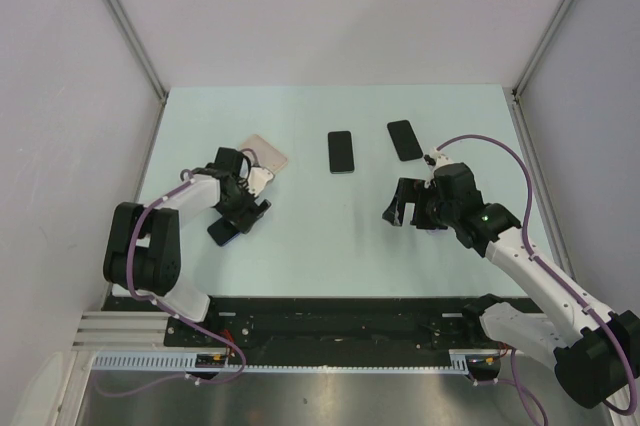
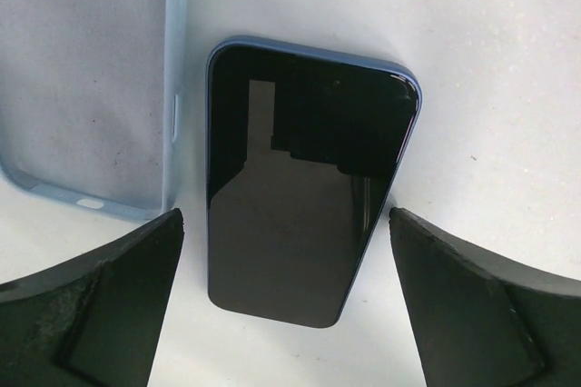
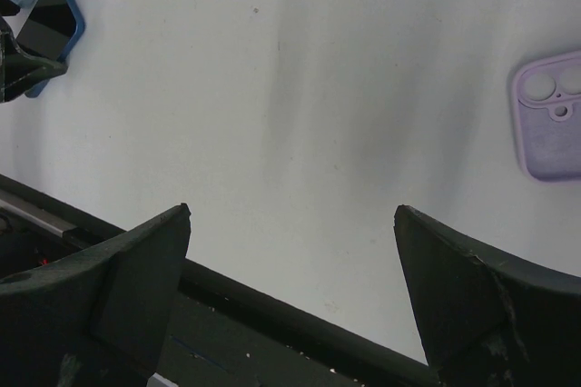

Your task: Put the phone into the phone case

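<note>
A dark-screened phone [image 2: 304, 187] with a blue edge lies flat on the table, face up. It also shows in the top view as the phone [image 1: 221, 232]. Just left of it, with a narrow gap, lies an empty light blue phone case [image 2: 91, 87], hollow side up; from above this case [image 1: 266, 154] looks pale. My left gripper [image 2: 286, 214] is open, one finger on each side of the phone's near end, neither touching it. My right gripper [image 1: 400, 204] is open over bare table with nothing in it, well to the right.
Two more dark phones [image 1: 341, 151] [image 1: 405, 139] lie at the back middle of the table. A lilac case [image 3: 552, 119] lies camera holes up at the right of the right wrist view. The table's black front rail [image 3: 272, 310] runs nearer me than the right gripper.
</note>
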Available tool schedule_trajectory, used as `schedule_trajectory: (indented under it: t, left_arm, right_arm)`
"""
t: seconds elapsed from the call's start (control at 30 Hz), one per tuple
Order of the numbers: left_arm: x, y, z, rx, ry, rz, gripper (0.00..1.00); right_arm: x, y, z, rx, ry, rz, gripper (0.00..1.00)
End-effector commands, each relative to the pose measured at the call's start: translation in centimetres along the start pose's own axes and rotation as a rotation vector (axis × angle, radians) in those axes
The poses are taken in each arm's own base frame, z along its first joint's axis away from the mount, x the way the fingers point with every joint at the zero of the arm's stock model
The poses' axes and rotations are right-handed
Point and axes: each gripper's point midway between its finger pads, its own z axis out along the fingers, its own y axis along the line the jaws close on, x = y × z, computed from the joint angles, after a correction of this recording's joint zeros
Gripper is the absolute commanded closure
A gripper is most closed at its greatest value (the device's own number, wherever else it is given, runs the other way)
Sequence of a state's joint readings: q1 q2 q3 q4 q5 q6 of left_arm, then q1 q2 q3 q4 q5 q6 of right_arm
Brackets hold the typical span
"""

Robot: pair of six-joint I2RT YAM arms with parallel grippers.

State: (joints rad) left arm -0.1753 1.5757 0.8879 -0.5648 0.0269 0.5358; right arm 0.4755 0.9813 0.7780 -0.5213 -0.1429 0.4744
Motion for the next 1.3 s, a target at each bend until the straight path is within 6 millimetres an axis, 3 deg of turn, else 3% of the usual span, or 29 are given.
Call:
schedule_trajectory:
  t: [0.0,0.3,0.77,0.97,1.0,1.27]
  left_arm:
    - [-1.9,1.4,-1.7,-0.007,-0.086,0.088,0.00]
    - [-1.5,-0.4,-0.7,0.111,-0.083,0.069,0.02]
    - [-1.4,-1.8,0.9,0.155,-0.061,0.059,0.07]
    - [-3.0,-4.0,-0.2,0.197,-0.114,0.036,0.16]
    - [-3.5,-5.1,-0.5,0.233,-0.128,0.015,0.19]
    - [-4.4,-8.1,-0.7,0.269,-0.084,-0.070,0.35]
  right_arm:
    - [-0.9,0.3,-0.8,-0.003,-0.029,-0.024,0.01]
    - [-0.8,0.2,-0.8,-0.001,-0.025,-0.026,0.01]
    - [-0.8,0.3,-2.1,-0.001,-0.048,-0.022,0.01]
    - [-0.8,0.3,-2.1,0.003,-0.048,-0.001,0.01]
    - [-0.9,0.5,-1.9,-0.007,-0.053,0.007,0.01]
    - [-0.7,4.1,-0.1,-0.156,-0.045,0.059,0.03]
